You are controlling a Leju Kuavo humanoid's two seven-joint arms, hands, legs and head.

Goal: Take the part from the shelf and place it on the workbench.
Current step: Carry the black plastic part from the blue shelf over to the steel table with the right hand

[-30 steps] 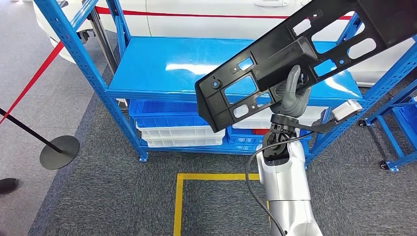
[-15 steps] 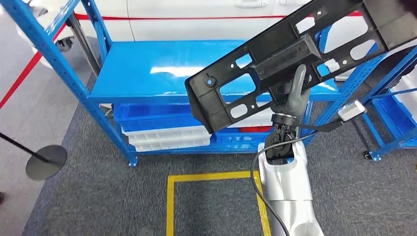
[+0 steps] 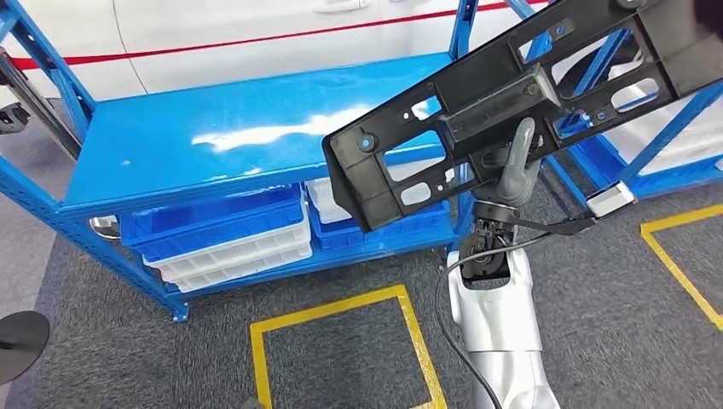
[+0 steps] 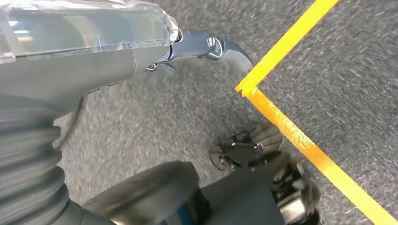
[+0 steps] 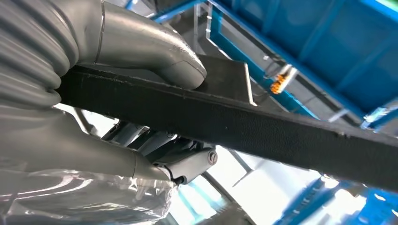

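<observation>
Right hand [image 3: 517, 166] grips black plastic bracket [image 3: 477, 111], thumb over one face, fingers [image 5: 155, 140] under; blue shelf [image 3: 213, 145] beyond it. Left hand [image 4: 197, 49] empty, fingers loosely curled.

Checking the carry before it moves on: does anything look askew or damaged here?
The black part looks intact, but it sits tilted in the right hand, held near its middle, one end dipping in front of the blue shelf. Nothing is spilled or broken.

Bright, even light glares white on the blue shelf top [image 3: 213, 145]; both wrist views show motion blur.
</observation>
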